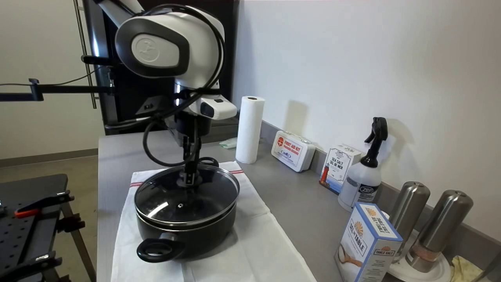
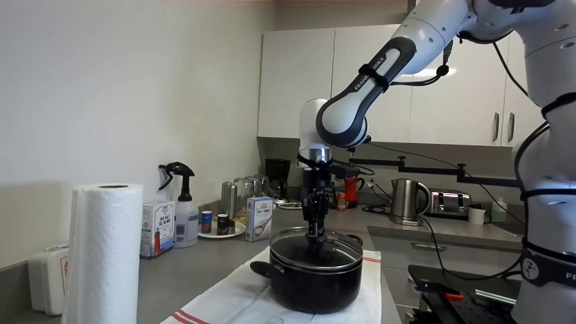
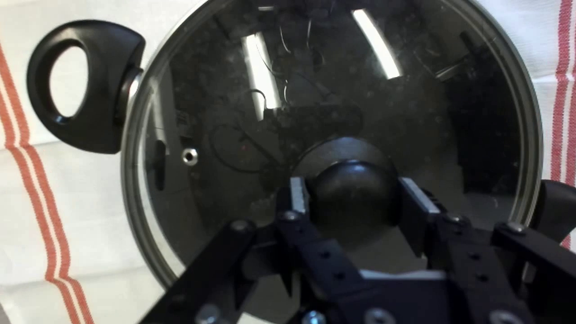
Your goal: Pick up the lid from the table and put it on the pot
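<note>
The see-through lid [image 1: 160, 199] lies level over the mouth of the black pot [image 1: 207, 239]. Both also show in another exterior view, the lid [image 2: 288, 252] over the pot [image 2: 315, 290]. A thin dark band shows between lid rim and pot rim; I cannot tell whether the lid is fully seated. My gripper [image 3: 353, 194] points straight down at the lid's centre, its two pads on either side of the dark knob and apparently touching it. In the wrist view the lid [image 3: 405, 117] hides the pot's body; a pot handle [image 3: 105, 103] sticks out. The table [image 1: 282, 196] is grey.
A white cloth [image 1: 258, 250] with red stripes lies under the pot. A paper towel roll [image 1: 250, 129], first aid kit [image 1: 291, 150], sea salt box [image 1: 340, 166], spray bottle [image 1: 360, 184], table salt box [image 1: 366, 243] and steel canisters [image 1: 442, 223] stand along the wall.
</note>
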Tool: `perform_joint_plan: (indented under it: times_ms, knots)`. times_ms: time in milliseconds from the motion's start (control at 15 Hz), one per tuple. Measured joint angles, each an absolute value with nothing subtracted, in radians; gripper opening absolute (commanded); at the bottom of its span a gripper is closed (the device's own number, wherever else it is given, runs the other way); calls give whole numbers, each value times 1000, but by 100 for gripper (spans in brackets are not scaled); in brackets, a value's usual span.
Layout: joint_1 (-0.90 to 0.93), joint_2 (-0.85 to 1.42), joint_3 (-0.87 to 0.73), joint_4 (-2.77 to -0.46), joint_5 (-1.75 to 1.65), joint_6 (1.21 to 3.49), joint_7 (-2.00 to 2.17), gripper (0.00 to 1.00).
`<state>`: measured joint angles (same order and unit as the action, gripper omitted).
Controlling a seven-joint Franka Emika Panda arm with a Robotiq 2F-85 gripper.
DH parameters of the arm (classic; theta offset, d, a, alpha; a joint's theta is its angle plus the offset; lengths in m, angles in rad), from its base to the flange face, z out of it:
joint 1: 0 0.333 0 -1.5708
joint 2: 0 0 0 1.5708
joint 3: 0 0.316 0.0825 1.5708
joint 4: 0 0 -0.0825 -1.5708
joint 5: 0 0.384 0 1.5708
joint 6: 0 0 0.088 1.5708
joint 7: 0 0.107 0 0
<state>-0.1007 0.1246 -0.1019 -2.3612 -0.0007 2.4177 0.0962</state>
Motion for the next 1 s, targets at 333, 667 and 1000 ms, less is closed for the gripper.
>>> perform_joint_plan:
  times_ms: [333, 667, 1000]
  knots:
    - [-101, 139, -102, -2358, -1, 2418, 96, 25]
    - [-98, 145, -102, -2355, -1, 2418, 96, 25]
    - [-96, 146, -99, -2352, 0, 2419, 96, 25]
